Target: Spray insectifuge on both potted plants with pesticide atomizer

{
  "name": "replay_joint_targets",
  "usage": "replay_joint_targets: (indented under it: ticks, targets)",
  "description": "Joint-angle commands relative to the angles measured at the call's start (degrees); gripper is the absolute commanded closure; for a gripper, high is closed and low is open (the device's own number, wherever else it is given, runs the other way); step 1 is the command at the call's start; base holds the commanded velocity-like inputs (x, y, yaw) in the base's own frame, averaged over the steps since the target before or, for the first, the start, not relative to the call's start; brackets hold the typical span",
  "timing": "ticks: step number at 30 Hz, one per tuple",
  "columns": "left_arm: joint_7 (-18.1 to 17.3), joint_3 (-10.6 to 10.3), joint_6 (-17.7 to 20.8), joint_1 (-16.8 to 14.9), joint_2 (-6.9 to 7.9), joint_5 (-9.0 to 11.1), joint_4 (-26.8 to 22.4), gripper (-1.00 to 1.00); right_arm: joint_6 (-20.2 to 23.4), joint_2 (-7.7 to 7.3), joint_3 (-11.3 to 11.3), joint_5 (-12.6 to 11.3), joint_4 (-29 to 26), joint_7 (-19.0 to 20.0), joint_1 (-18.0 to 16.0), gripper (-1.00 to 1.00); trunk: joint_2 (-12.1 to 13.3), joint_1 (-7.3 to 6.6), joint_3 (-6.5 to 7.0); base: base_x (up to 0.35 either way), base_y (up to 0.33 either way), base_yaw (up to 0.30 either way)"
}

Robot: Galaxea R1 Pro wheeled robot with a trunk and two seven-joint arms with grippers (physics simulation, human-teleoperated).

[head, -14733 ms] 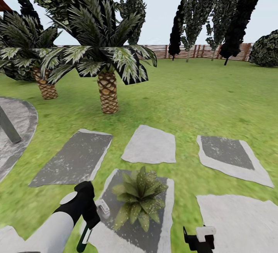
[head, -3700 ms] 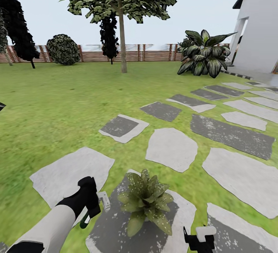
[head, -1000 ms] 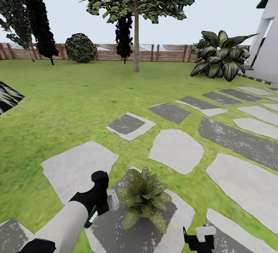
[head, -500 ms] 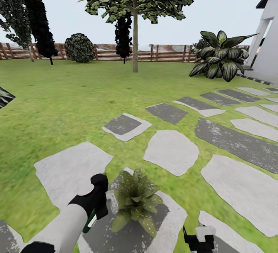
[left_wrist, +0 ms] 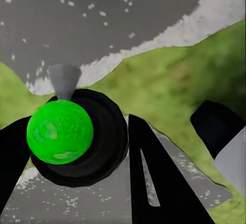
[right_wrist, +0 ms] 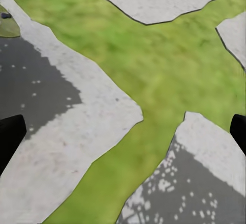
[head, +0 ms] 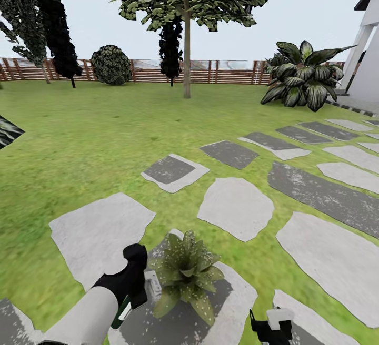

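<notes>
The left tool [head: 141, 288] is seen clamped around the pesticide atomizer [head: 126, 307], so it's basically closed down on the bottle with the black fingers [left_wrist: 154, 183] pressed against either side of it. In the left wrist view the atomizer's round bright green body [left_wrist: 60, 130] is seen sitting in a black collar, with a small grey cone-shaped nozzle [left_wrist: 64, 80] sticking out past it over the slab. In the head view a bit of the green bottle is spotted under the black wrist, and the whitish trigger head [head: 153, 284] is pointed at the potted plant [head: 185, 275], which is found just beside the left tool on its right, very close but whether they touch can't really be told. That plant is set on a grey stepping slab [head: 231, 303] with a darker middle, and the lawn [head: 95, 140] is spread out all around it. The right tool [head: 273, 326] is held low, well apart from the plant on its other side, and its black fingertips [right_wrist: 10, 137] are seen spread wide at the two edges of the right wrist view with nothing between them, just slabs and grass below. Further off beyond both tools a brown slatted fence [head: 221, 71], a tall tree [head: 186, 34] and a striped broad-leaved plant [head: 300, 74] can be made out.
</notes>
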Motion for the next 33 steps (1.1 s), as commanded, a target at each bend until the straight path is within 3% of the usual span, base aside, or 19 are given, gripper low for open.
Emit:
replay_joint_targets:
  ticks: [1,9,13,17,33]
  targets:
    - [-0.48,-0.08,0.55,-0.14,-0.04,-0.28,-0.07,1.00,-0.16,0.01,-0.24,0.61,0.07,-0.32,-0.04,-1.00,-0.02,0.01,-0.06,0.246,0.000,0.000]
    - [-0.37,-0.40,0.49,0.67,0.41,-0.39,0.66,1.00,-0.16,0.01,-0.24,0.62,0.07,-0.32,-0.04,-1.00,-0.02,0.01,-0.06,0.142,0.000,0.000]
    - [-0.15,-0.03,0.41,3.21,1.13,-0.32,0.74,1.00,-0.14,0.01,-0.24,0.60,0.07,-0.32,-0.04,-1.00,-0.02,0.01,-0.06,0.002,0.000,0.000]
    - [-0.12,0.05,0.36,3.58,1.13,-0.23,0.38,1.00,-0.13,0.01,-0.24,0.62,0.07,-0.32,-0.04,-1.00,-0.02,0.01,-0.06,0.000,0.000,0.024]
    - [-0.08,-0.29,0.36,3.61,0.95,-0.14,0.05,1.00,-0.15,-0.03,-0.31,0.51,0.01,-0.38,-0.04,-1.00,-0.02,0.01,-0.28,0.000,0.000,0.211]
